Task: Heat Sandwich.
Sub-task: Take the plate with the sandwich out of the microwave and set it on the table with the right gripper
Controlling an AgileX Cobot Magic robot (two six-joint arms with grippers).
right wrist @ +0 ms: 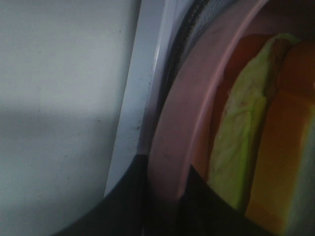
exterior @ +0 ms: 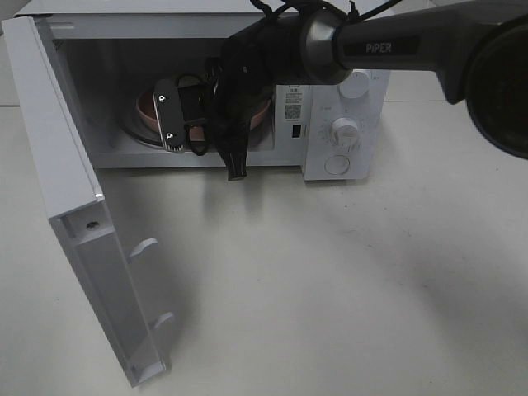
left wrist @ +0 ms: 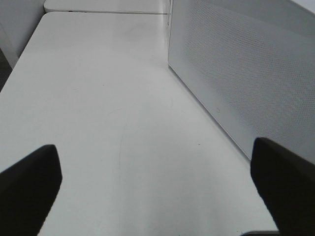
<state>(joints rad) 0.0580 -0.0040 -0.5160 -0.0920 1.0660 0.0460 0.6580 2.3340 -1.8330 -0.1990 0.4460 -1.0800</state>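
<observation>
In the right wrist view the sandwich (right wrist: 246, 142) lies on the pink plate (right wrist: 182, 128), its yellow-green filling showing at the edge. My right gripper (right wrist: 165, 196) is shut on the plate's rim, one dark finger (right wrist: 118, 206) on each side. In the exterior high view the right gripper (exterior: 165, 116) reaches into the open microwave (exterior: 346, 91). Only slivers of the plate (exterior: 147, 107) show there, and the arm hides the sandwich. My left gripper (left wrist: 157, 187) is open over the bare table (left wrist: 98, 98), with nothing between its fingers.
The microwave door (exterior: 66, 190) swings out toward the front left, its handle pegs facing the table. Its control knobs (exterior: 345, 130) are at the right. A white perforated side panel (left wrist: 246, 73) stands close beside the left gripper.
</observation>
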